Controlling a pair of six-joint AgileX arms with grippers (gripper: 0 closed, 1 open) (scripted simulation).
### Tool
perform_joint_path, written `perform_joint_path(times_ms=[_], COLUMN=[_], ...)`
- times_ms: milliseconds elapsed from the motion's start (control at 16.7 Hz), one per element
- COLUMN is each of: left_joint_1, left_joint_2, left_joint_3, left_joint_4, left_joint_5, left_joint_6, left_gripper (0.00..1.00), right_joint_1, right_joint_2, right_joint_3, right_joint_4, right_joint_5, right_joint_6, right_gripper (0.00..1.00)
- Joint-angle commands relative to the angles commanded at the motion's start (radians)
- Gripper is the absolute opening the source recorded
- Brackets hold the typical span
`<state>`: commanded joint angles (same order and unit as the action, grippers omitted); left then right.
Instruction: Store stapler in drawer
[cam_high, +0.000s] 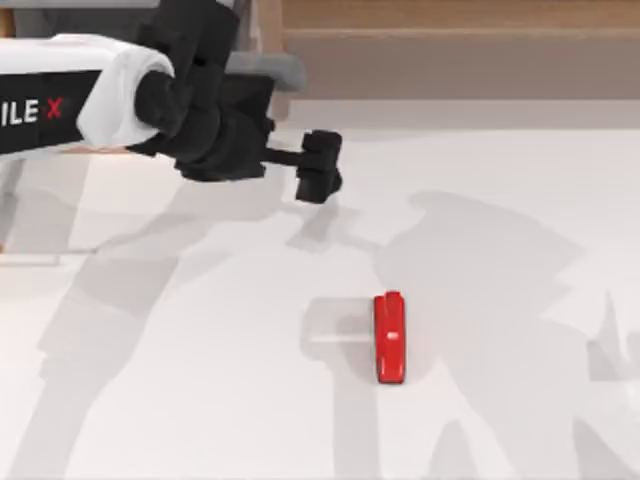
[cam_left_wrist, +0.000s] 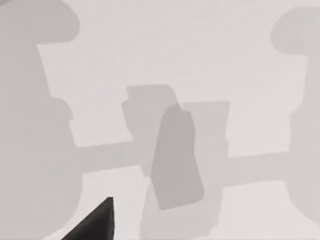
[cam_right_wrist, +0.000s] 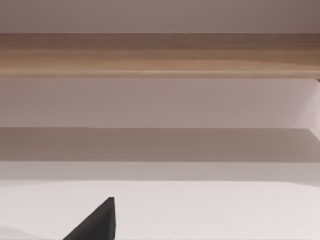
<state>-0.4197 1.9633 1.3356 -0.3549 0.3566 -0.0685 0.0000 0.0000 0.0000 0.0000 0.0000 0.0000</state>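
A white table (cam_high: 200, 400) crossed by grey shadows runs back to the drawer (cam_high: 450, 50), whose tan and grey edge lies along the far side at twelve o'clock. The stapler (cam_high: 390, 338) lies flat near the middle, a little toward five o'clock, its length running near to far. The left gripper (cam_high: 318, 166) hangs at about eleven o'clock from it, well apart and touching nothing. The left arm reaches in from nine o'clock, its black wrist level and pointing toward three. Whether its fingers are parted or closed I cannot tell; they look bunched together. The right wrist view faces the drawer's front.
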Motion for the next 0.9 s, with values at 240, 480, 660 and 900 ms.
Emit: perform_joint_path(times_ms=[240, 480, 660, 900], left_joint_1=[-0.194, -0.339, -0.409, -0.439], left_joint_2=[0.125, 0.239, 0.302, 0.331], left_joint_3=[0.279, 0.508, 0.623, 0.674], left_joint_4=[-0.398, -0.711, -0.866, -0.933], left_joint_5=[-0.146, -0.266, -0.327, -0.354], left_joint_6=[-0.319, -0.568, -0.689, -0.742], left_gripper=[1.00, 1.00, 1.00, 1.00], right_joint_1=[0.000, 0.000, 0.000, 0.000], right_joint_2=[0.000, 0.000, 0.000, 0.000], right_joint_3=[0.000, 0.000, 0.000, 0.000], right_joint_4=[0.000, 0.000, 0.000, 0.000], right_joint_5=[0.000, 0.000, 0.000, 0.000], right_joint_6=[0.000, 0.000, 0.000, 0.000], right_gripper=[1.00, 1.00, 1.00, 1.00])
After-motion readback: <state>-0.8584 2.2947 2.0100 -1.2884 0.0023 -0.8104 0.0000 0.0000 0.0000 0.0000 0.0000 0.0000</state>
